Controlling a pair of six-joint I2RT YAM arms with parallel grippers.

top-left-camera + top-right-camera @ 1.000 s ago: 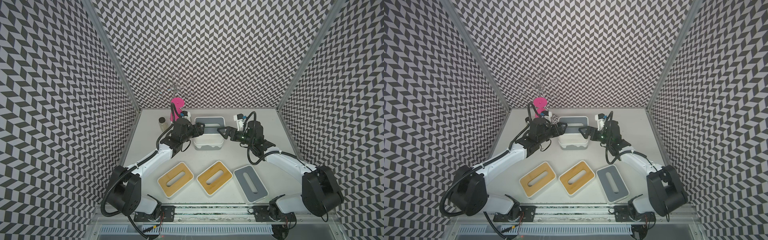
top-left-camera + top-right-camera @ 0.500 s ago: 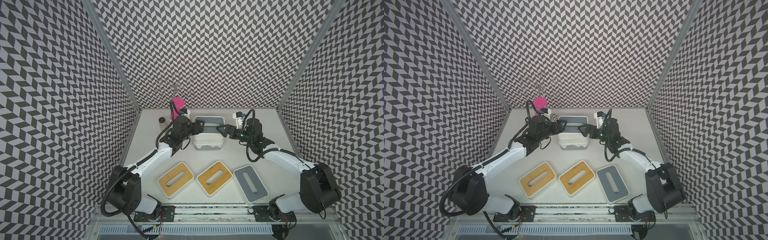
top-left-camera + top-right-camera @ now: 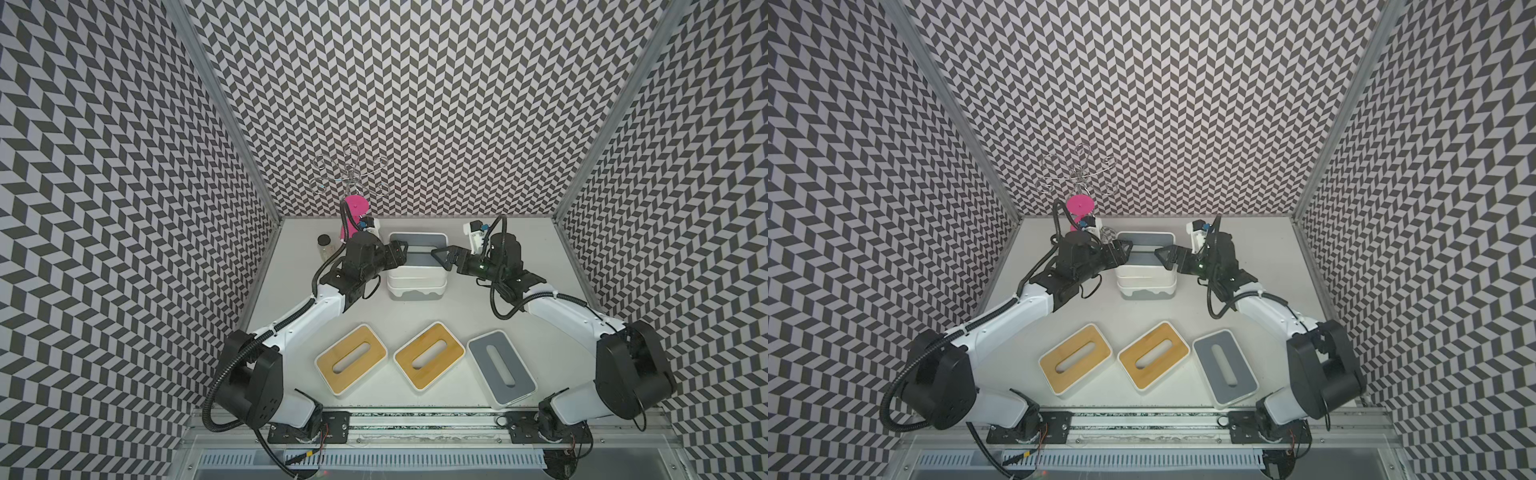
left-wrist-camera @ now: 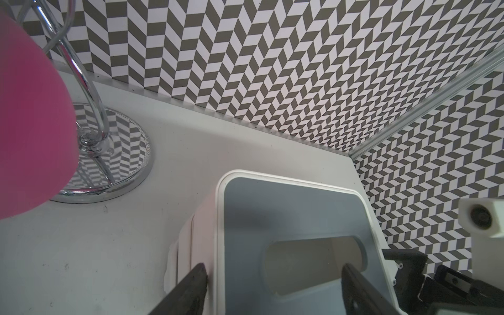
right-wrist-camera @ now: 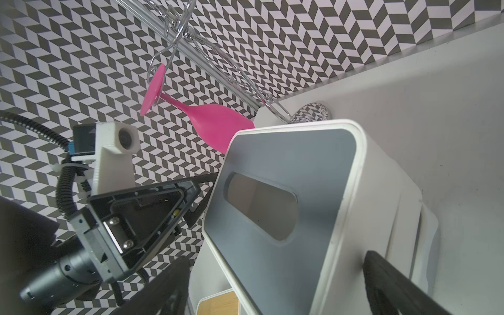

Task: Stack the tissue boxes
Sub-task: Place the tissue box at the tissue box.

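A grey-lidded tissue box (image 3: pixel 419 243) tops a stack of white tissue boxes (image 3: pixel 417 286) at the back centre. My left gripper (image 3: pixel 402 254) is open at its left end. In the left wrist view one finger (image 4: pixel 195 283) lies against the white outer wall and the other hangs over the lid (image 4: pixel 286 212) by the slot. My right gripper (image 3: pixel 439 259) stands wide open at the right end, its fingers either side of the box (image 5: pixel 300 163). Two tan-lidded boxes (image 3: pixel 351 359) (image 3: pixel 428 357) and a grey-lidded one (image 3: pixel 500 370) lie in a front row.
A pink wine glass (image 3: pixel 355 205) hangs on a chrome rack (image 3: pixel 351 174) just behind the left gripper; the rack's round base (image 4: pixel 109 152) stands close to the stack. A small glass jar (image 3: pixel 324 243) stands at the back left. Patterned walls close in three sides.
Both grippers have edged slightly toward the back at the stack's ends, and the right one has come closer to the top box. The stack and the front row have not moved.
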